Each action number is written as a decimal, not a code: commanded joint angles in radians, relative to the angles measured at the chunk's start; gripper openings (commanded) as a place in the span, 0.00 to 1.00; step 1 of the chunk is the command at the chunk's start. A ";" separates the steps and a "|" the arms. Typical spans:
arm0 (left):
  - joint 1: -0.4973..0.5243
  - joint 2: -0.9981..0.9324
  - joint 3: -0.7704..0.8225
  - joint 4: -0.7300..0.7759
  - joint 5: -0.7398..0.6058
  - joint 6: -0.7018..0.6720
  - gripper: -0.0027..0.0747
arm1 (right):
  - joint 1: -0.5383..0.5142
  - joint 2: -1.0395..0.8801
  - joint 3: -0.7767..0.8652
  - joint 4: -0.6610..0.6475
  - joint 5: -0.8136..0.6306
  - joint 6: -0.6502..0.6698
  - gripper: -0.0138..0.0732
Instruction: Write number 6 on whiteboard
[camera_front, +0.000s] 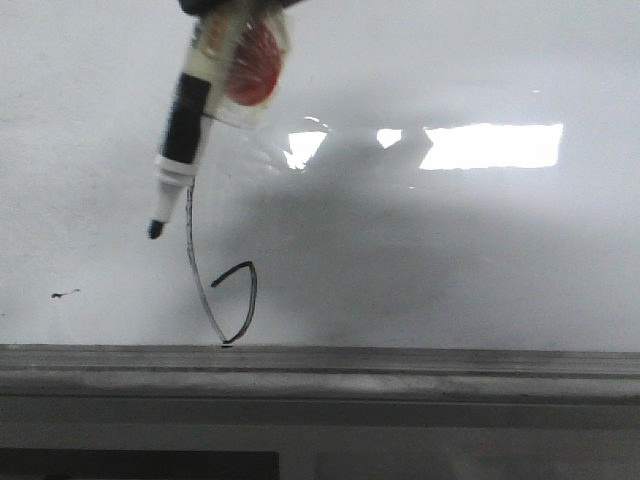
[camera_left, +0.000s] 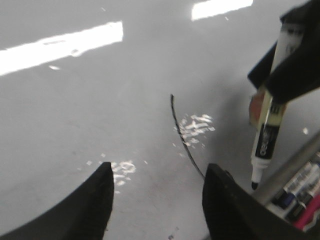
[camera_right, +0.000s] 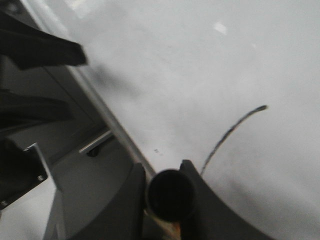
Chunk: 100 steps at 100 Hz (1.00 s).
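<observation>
The number 6 (camera_front: 250, 290) is a thin black line on the whiteboard (camera_front: 450, 250): a tall curved stroke with a small angular loop just above the grey rail (camera_front: 400, 370). My right gripper (camera_right: 169, 192) is shut on a black-and-white marker (camera_front: 185, 120), which hangs tilted, its tip left of the stroke and off the line. The marker (camera_left: 265, 145) and part of the stroke (camera_left: 175, 120) show in the left wrist view. My left gripper (camera_left: 157, 185) is open and empty over the board, beside the stroke. The stroke (camera_right: 230, 132) shows past the marker's end (camera_right: 170, 195).
A tiny black smudge (camera_front: 65, 294) sits on the board at lower left. A red round piece under clear tape (camera_front: 255, 65) is fixed to the marker. Several spare markers (camera_left: 300, 195) lie in the tray below the rail. Bright light reflects on the board (camera_front: 490, 145).
</observation>
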 joint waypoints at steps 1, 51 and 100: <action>-0.076 0.021 -0.030 -0.005 -0.025 0.009 0.51 | 0.039 -0.039 -0.031 0.004 -0.022 -0.017 0.08; -0.309 0.228 -0.030 -0.022 -0.262 0.003 0.51 | 0.150 -0.030 -0.031 0.004 -0.083 -0.017 0.08; -0.314 0.266 -0.030 -0.069 -0.270 0.000 0.01 | 0.150 -0.030 -0.031 0.004 -0.076 -0.016 0.08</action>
